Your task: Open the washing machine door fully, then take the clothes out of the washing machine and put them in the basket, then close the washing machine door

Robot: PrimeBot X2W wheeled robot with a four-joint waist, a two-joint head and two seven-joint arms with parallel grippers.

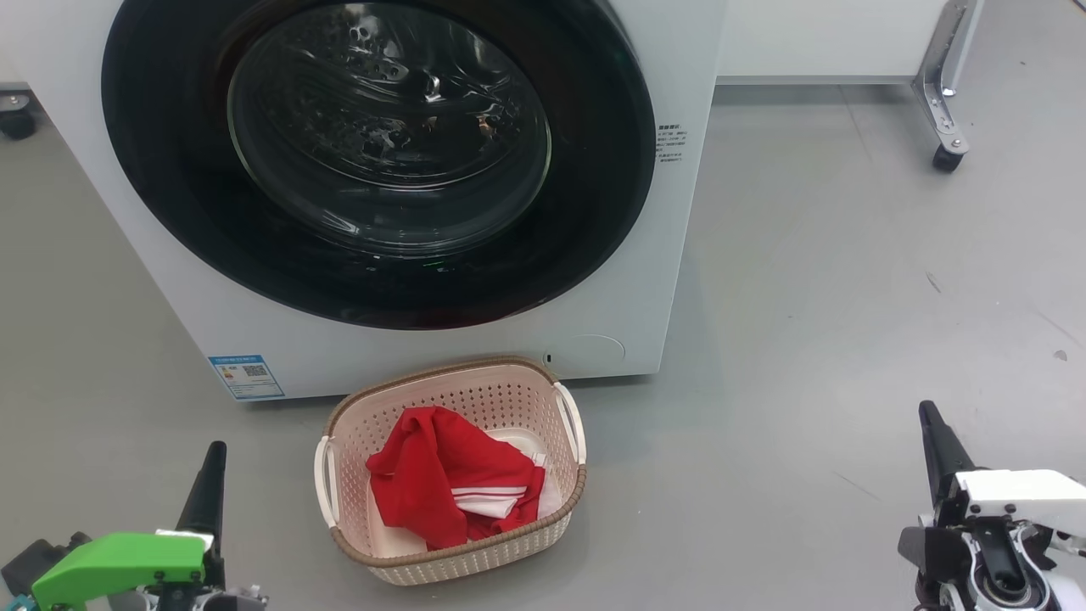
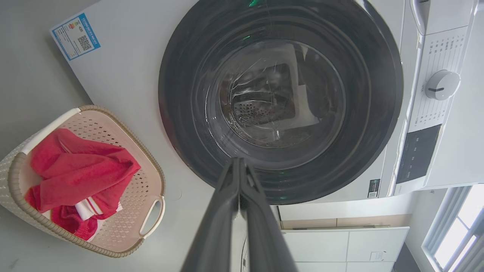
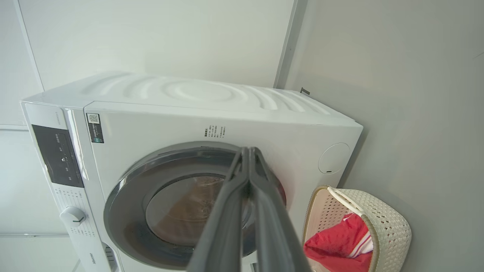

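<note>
The white washing machine (image 1: 441,352) (image 2: 124,71) (image 3: 211,113) stands in front of me with its washing machine door (image 1: 170,170) (image 2: 378,94) (image 3: 124,189) lying flat against its front, black rim and glass window facing me. On the floor before it sits the cream basket (image 1: 509,395) (image 2: 124,226) (image 3: 393,223) holding the red clothes (image 1: 433,479) (image 2: 72,166) (image 3: 336,245) with white stripes. My left gripper (image 1: 214,454) (image 2: 239,163) is shut and empty at the lower left, left of the basket. My right gripper (image 1: 927,413) (image 3: 249,151) is shut and empty at the lower right, well away from it.
A metal leg on a caster (image 1: 946,157) stands at the back right, and another caster (image 1: 17,123) at the far left. Grey floor (image 1: 848,297) lies open to the right of the machine. A blue label (image 1: 246,376) sits low on the machine's front.
</note>
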